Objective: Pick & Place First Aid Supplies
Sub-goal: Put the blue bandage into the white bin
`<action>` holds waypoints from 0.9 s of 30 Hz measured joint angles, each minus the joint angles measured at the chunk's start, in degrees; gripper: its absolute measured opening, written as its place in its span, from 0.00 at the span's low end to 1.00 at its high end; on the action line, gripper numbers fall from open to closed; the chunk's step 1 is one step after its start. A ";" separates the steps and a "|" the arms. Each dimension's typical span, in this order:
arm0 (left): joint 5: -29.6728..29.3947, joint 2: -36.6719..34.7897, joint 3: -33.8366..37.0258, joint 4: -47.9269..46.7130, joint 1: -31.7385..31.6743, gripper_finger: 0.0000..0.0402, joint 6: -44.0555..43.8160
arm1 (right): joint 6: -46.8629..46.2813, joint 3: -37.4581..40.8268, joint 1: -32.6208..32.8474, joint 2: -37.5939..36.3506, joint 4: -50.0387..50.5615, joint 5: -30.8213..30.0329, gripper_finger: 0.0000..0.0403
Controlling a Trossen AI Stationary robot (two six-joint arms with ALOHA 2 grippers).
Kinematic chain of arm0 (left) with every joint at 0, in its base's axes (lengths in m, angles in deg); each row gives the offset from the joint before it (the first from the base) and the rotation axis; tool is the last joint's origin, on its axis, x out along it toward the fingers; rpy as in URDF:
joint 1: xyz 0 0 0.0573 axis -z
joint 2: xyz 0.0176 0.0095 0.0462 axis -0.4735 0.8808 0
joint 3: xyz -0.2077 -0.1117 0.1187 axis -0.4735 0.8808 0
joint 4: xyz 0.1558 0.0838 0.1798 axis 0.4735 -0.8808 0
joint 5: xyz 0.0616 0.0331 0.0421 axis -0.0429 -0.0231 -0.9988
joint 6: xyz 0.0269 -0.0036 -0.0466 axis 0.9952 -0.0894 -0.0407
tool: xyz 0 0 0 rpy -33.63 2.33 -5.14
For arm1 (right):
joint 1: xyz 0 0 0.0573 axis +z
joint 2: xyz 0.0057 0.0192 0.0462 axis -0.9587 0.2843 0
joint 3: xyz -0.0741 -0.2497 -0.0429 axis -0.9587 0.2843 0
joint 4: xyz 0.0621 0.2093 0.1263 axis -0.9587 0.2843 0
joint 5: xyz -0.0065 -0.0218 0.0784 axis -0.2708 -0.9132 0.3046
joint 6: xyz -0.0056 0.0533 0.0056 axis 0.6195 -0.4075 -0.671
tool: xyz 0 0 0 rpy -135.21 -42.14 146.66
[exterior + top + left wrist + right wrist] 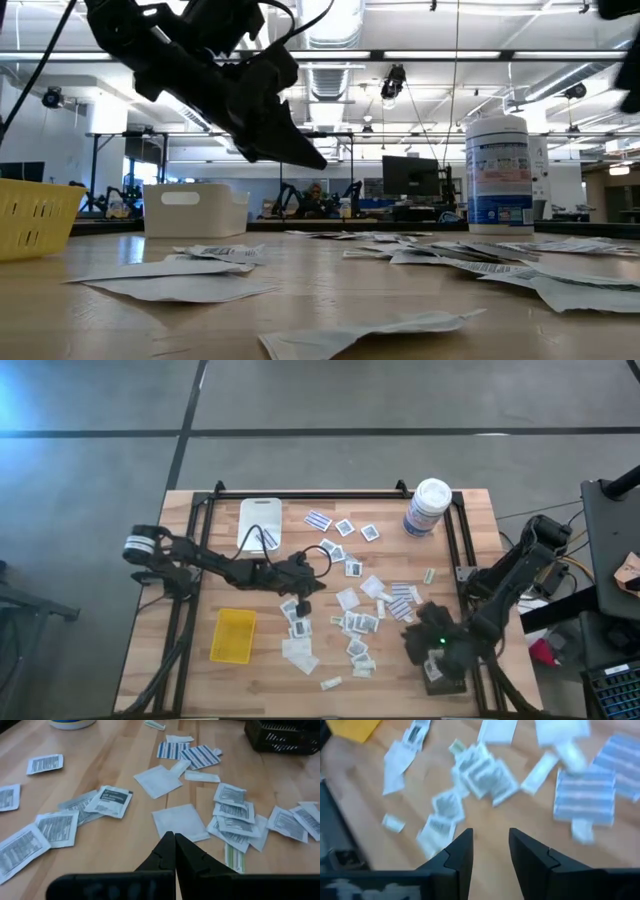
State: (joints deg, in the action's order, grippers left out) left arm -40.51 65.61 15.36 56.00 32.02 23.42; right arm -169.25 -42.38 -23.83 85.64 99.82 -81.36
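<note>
The first aid packets (352, 622) are scattered flat across the middle of the wooden table (470, 510). The left gripper (174, 851) is held above them, its 2 fingers pressed together, empty. The right gripper (490, 849) is poised near the table's right edge, fingers parted, nothing held.

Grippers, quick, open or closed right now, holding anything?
Left gripper: shut, empty, above the scattered packets.
Right gripper: open, holding nothing.
</note>
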 joint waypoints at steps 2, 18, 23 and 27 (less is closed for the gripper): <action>-0.01 1.03 -0.23 1.76 0.06 0.00 -0.02 | 3.95 0.00 -3.16 0.14 -0.42 -0.08 0.32; -0.22 10.88 -2.10 10.20 0.01 0.00 -1.85 | 30.33 0.07 -23.32 0.38 -6.98 -0.06 0.30; -0.44 13.20 -2.15 15.64 0.07 0.00 -0.70 | 31.47 0.85 -28.12 0.40 -7.18 -0.04 0.29; -0.52 15.20 -2.16 19.55 0.03 0.00 -0.57 | 31.61 2.14 -31.04 0.40 -8.53 -0.04 0.29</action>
State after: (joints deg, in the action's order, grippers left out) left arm -41.03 80.81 13.20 75.54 32.06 22.86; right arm -137.64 -40.25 -54.88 86.04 91.29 -81.40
